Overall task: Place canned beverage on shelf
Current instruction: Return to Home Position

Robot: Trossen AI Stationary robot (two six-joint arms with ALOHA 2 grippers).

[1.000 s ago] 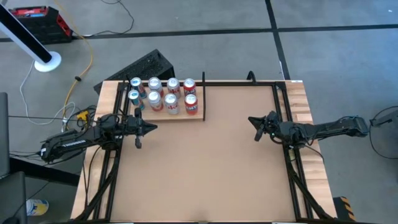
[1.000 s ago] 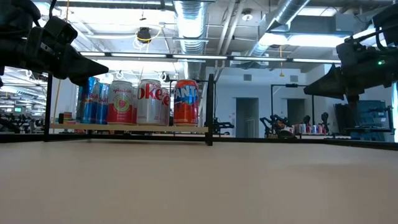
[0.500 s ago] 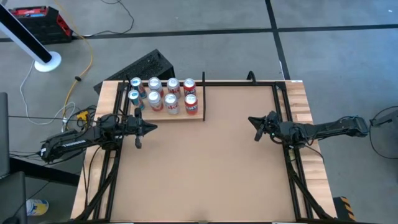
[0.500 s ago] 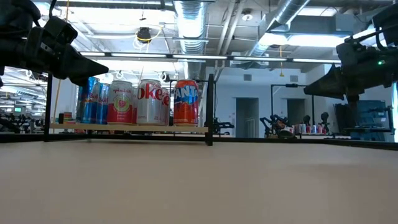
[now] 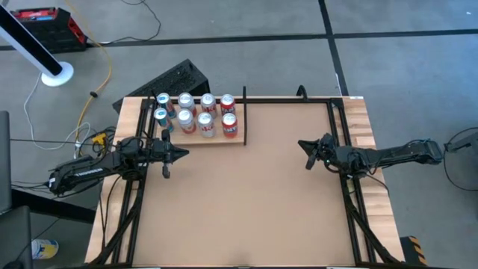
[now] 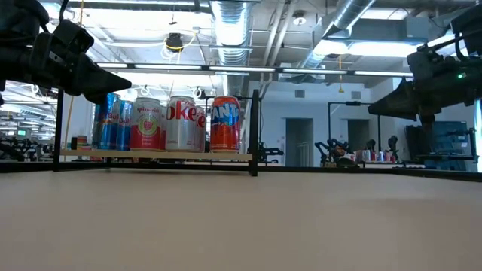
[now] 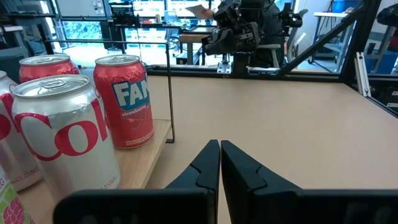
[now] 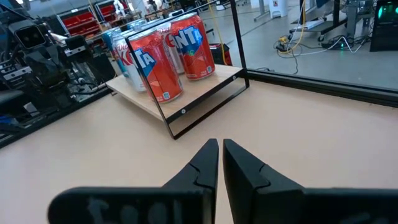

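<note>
Several beverage cans (image 5: 196, 113) stand upright in two rows on the shelf (image 5: 237, 139), a pale wood board with black rails at the table's far left. In the low view they show as blue, pink, silver and red cans (image 6: 169, 123). My left gripper (image 5: 183, 155) hovers shut just near of the shelf, pointing level toward the right edge. My right gripper (image 5: 302, 144) hovers shut at the table's right side, pointing toward the left. Neither holds a can. In the left wrist view a red Fanta can (image 7: 124, 100) and a silver Coke can (image 7: 65, 140) stand close by.
The brown tabletop (image 5: 246, 202) stretches bare between the two arms and toward the near edge. Black frame rails (image 5: 351, 209) run along the table's left and right sides. A black upright post (image 6: 255, 132) stands at the shelf's right end.
</note>
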